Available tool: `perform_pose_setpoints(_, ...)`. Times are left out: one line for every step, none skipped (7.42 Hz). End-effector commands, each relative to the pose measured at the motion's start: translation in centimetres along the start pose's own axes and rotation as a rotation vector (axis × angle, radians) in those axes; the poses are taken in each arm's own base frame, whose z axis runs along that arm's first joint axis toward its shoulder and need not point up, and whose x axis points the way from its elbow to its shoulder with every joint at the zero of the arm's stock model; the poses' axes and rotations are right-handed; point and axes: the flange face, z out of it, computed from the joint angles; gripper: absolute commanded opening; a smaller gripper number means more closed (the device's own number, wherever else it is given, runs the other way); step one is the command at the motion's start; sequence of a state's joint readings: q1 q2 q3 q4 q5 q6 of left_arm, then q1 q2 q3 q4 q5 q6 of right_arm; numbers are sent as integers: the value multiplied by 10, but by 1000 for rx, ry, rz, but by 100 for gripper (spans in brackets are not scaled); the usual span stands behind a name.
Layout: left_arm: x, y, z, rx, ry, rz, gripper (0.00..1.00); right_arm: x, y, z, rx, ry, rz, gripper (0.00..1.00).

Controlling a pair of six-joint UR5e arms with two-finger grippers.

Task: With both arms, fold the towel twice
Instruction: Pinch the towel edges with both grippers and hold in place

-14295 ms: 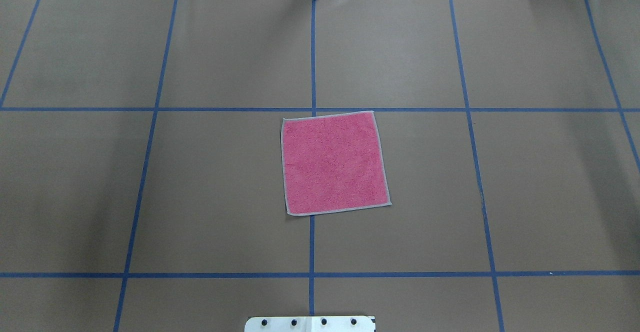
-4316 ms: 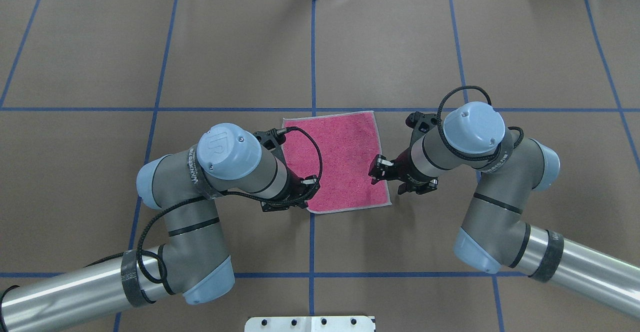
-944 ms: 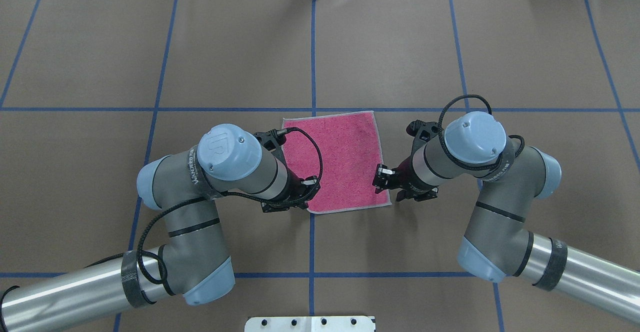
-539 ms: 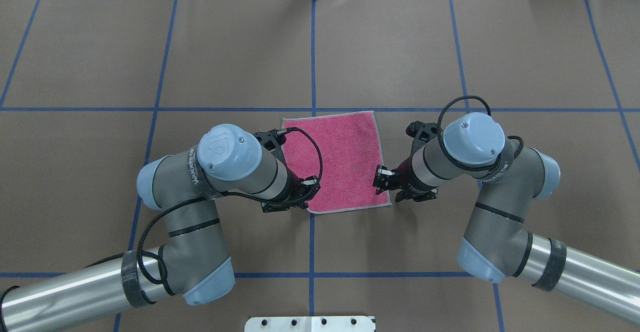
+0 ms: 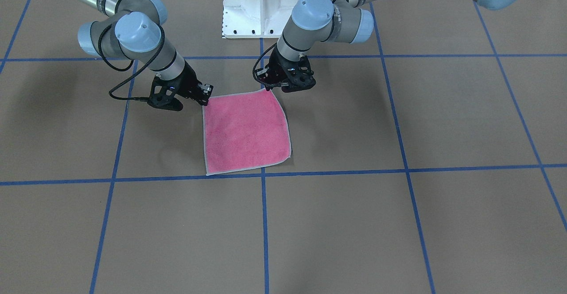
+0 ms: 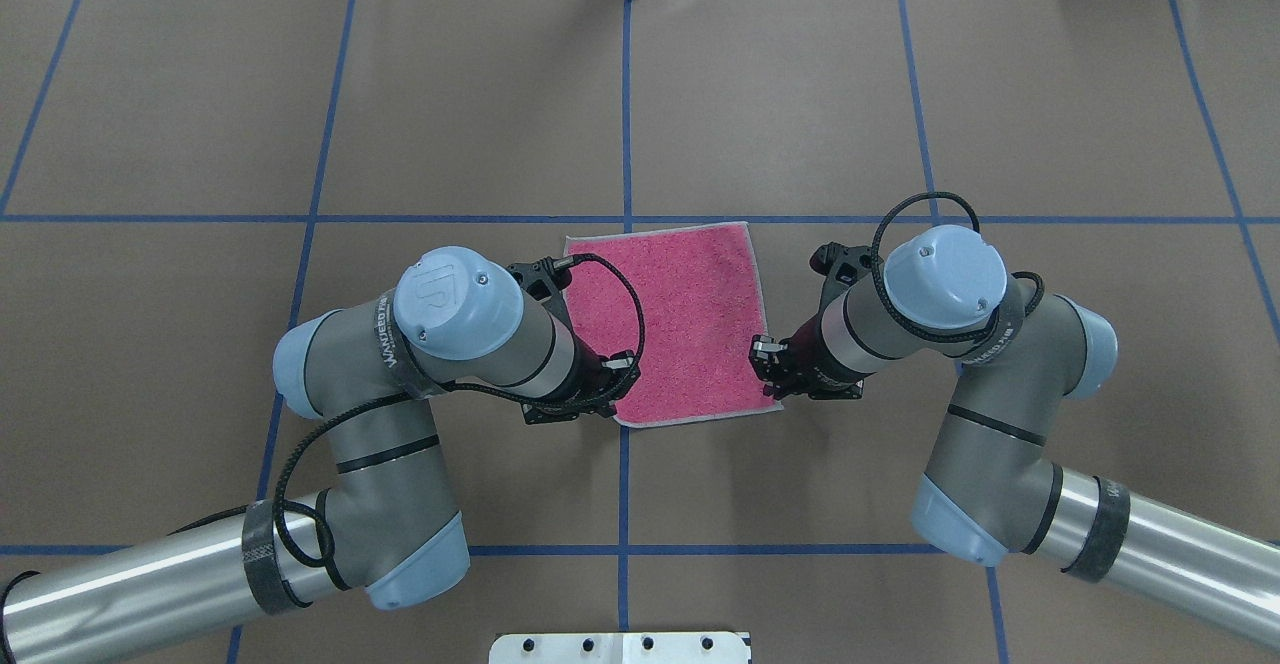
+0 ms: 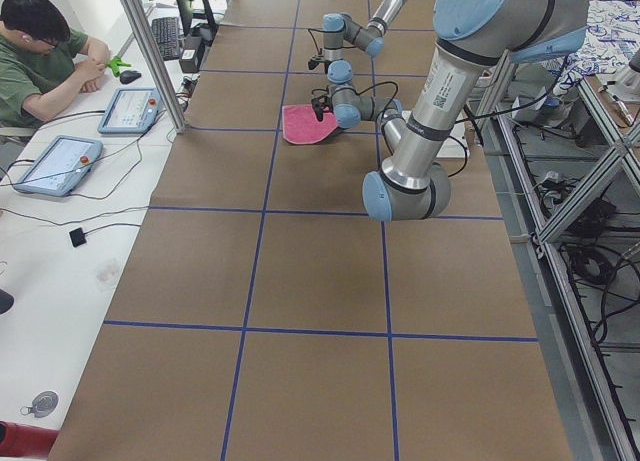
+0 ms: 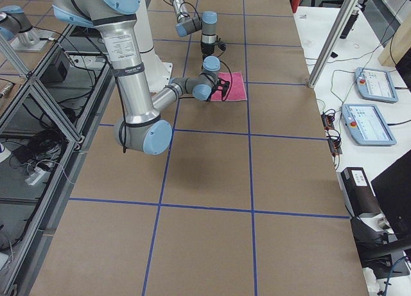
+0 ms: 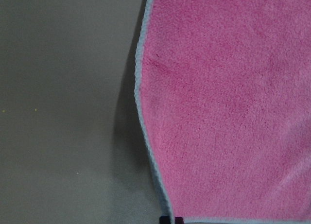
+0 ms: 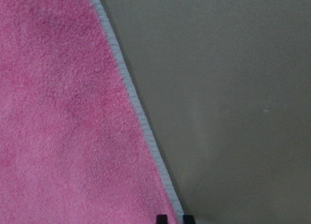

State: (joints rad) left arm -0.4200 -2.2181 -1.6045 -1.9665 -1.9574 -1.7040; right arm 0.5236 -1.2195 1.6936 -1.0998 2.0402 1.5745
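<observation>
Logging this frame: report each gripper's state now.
Left gripper: closed on the towel, corner raised.
Right gripper: closed on the towel's other robot-side corner, it seems.

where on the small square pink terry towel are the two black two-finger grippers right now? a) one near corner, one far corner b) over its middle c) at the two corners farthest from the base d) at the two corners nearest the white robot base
d: in the front-facing view the left gripper and the right gripper sit at the two corners of the small square pink terry towel that face the white pedestal base.
</observation>
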Motion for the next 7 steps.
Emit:
perform_pose_setpoints(0, 1, 0, -1, 0, -1, 0, -2, 1, -3, 1, -6, 17, 0)
perform_pose_setpoints(0, 1, 0, -1, 0, -1, 0, -2, 1, -3, -1, -8, 16, 0)
perform_pose_setpoints(0, 1, 0, -1, 0, 0, 0, -4, 2, -5, -4, -12, 12, 0)
perform_pose_setpoints(0, 0, 0, 0, 0, 0, 0, -5, 2, -6, -6, -14, 12, 0)
perform_pose_setpoints(0, 1, 0, -1, 0, 0, 0, -3, 1, -5, -3, -11, 14, 0)
perform_pose_setpoints(0, 0, 0, 0, 0, 0, 0, -3, 2, -3, -5, -8, 14, 37)
perform_pose_setpoints(0, 1, 0, -1, 0, 0, 0, -3, 2, -3, -2, -8, 13, 59)
